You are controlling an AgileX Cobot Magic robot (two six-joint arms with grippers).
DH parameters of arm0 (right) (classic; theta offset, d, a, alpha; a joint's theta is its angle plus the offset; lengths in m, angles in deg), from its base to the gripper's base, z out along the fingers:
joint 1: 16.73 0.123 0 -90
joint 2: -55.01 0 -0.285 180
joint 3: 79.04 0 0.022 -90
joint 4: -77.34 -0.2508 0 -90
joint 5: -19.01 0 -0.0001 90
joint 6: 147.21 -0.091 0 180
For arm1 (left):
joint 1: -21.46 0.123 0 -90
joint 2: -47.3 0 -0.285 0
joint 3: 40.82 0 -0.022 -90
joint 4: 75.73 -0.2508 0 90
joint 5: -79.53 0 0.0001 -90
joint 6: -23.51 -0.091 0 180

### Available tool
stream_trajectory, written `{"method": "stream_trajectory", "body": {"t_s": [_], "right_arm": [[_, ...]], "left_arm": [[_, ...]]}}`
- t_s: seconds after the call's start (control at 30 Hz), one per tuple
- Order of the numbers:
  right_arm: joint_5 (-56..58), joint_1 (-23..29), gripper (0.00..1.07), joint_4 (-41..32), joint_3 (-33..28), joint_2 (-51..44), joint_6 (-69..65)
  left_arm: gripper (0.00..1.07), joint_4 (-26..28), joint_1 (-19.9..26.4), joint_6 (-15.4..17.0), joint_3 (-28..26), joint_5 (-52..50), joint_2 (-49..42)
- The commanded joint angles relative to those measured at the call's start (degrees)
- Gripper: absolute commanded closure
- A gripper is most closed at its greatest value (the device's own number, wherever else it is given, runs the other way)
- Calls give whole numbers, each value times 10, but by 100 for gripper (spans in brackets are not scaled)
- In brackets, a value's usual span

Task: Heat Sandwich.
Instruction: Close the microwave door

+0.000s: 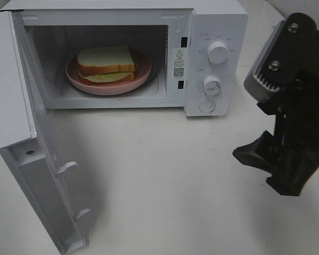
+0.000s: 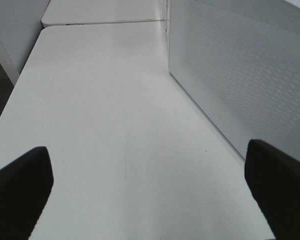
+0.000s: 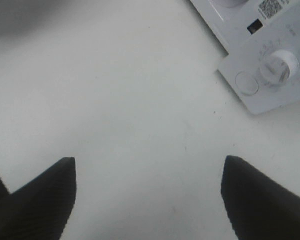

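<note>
The sandwich (image 1: 106, 61) sits on a pink plate (image 1: 111, 88) inside the open microwave (image 1: 218, 21). The left fingers (image 2: 20, 185) and right fingers (image 3: 260, 200) both gape wide above the table (image 1: 165, 175), holding nothing. The bread looks soft, light and easily squashed, so better to grip the plate's rim than the slices.

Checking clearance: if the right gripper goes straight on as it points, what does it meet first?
The right gripper, open, would likely meet bare table, near the microwave's control panel.
</note>
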Motion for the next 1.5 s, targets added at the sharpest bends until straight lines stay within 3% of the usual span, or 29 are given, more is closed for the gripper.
{"method": "stream_trajectory", "body": {"t_s": [0.03,0.77,1.17,1.5], "right_arm": [[83,1,31,-12,-3,-48,-66],[438,1,31,-38,-3,-249,-137],[437,-5,31,-58,-3,-343,-157],[421,-124,31,-40,-6,-442,-153]], "left_arm": [[1,-2,-1,1,1,2,-16],[1,-2,-1,1,1,2,-16],[1,-2,-1,1,1,2,-16],[1,-2,-1,1,1,2,-16]]}}
